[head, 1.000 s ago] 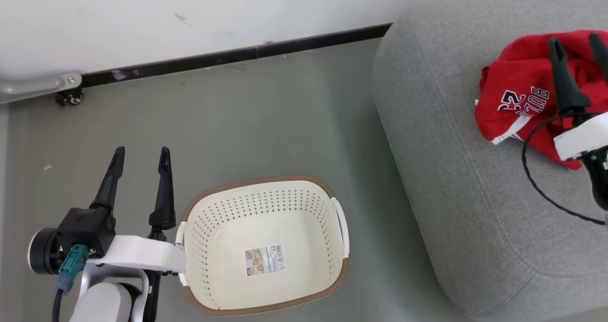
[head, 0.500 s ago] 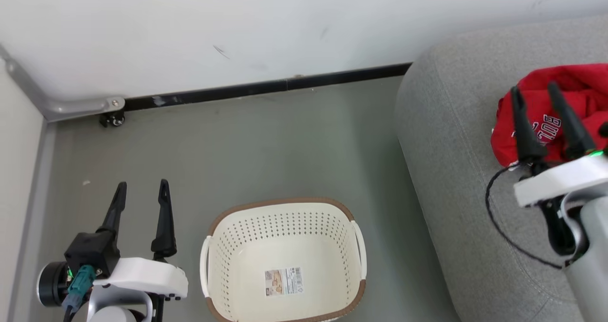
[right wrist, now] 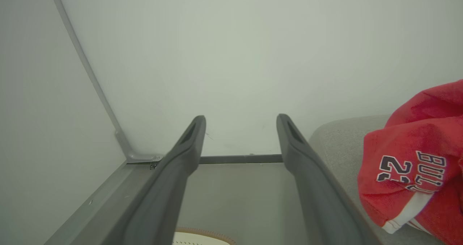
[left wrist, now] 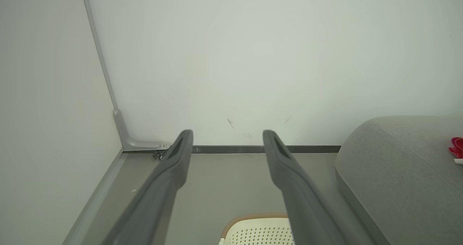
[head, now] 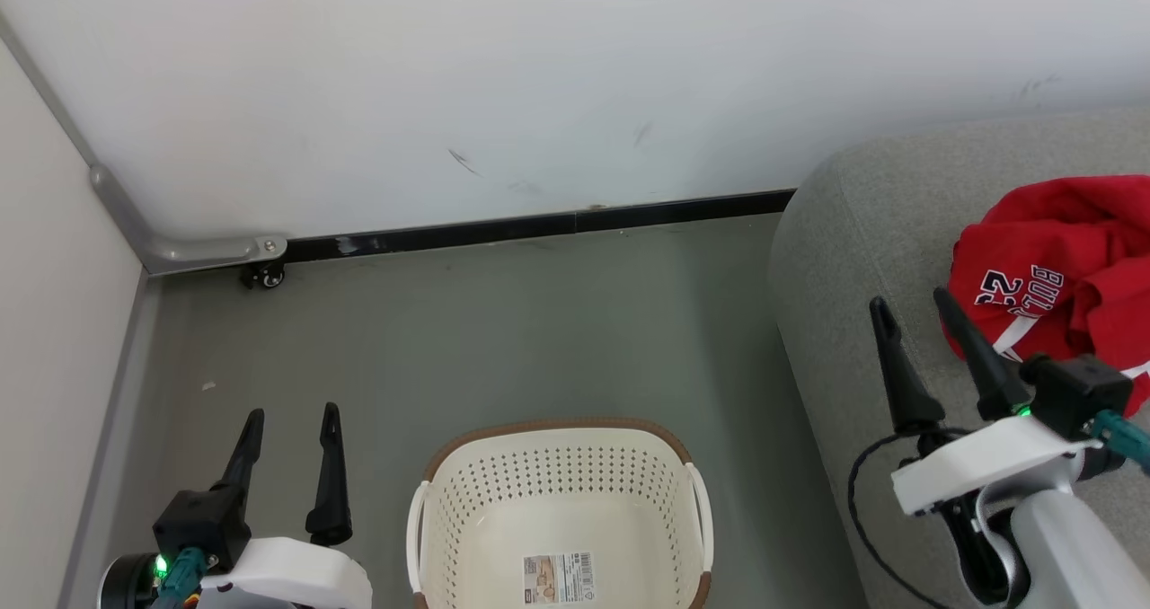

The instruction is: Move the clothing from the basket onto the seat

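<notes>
Grey floor (head: 503, 339), white wall (head: 539, 79), black skirting (head: 539, 226); basket (head: 557, 427) near seat (head: 835, 259), clothing (head: 1069, 241) atop.

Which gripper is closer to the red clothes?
The right. The right gripper hovers just beside the red clothes on the seat; the left gripper is to the left of the basket, over the floor.

place: bare indoor room | cues: white walls (head: 539, 97), grey floor (head: 539, 322), grey seat (head: 862, 232)

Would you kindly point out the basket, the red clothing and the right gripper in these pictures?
basket (head: 557, 479): head view, perforated back wall.
clothing (head: 1065, 236): head view, red fabric above the lettering.
right gripper (head: 907, 300): head view, midway between its open fingertips.
</notes>
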You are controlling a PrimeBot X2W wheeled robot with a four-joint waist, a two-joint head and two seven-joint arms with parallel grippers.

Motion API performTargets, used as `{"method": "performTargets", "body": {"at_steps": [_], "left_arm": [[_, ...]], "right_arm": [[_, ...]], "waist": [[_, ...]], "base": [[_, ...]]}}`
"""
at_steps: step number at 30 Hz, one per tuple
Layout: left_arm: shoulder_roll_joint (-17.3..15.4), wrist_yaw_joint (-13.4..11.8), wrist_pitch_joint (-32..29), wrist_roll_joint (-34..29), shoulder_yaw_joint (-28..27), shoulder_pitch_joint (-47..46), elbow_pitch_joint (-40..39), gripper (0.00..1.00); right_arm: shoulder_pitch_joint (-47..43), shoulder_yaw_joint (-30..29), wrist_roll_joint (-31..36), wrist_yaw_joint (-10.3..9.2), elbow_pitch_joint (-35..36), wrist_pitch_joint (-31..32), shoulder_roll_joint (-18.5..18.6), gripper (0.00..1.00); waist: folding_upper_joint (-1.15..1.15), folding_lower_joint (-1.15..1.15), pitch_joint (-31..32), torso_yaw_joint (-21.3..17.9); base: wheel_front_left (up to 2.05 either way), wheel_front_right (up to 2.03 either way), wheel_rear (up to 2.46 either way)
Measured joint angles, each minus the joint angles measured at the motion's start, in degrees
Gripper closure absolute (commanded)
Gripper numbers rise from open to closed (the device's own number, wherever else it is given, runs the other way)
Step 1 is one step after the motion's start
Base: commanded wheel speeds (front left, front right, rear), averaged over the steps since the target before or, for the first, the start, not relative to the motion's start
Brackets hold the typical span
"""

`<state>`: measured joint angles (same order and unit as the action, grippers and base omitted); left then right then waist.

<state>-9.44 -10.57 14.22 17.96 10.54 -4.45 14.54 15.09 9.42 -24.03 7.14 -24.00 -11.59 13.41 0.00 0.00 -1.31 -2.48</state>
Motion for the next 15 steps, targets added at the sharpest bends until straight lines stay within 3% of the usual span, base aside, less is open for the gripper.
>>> {"method": "performTargets", "body": {"at_steps": [15], "left_arm": [[0.6, 0.0, 0.0, -0.1, 1.1, 1.0, 0.9, 0.00]], "right_arm": [[-9.7, -3.3, 3.5, 0.00, 1.6, 0.0, -7.1, 0.00]], "waist": [[0.00, 0.00, 3.7, 1.4]], "base": [[0.00, 0.00, 0.00]]}}
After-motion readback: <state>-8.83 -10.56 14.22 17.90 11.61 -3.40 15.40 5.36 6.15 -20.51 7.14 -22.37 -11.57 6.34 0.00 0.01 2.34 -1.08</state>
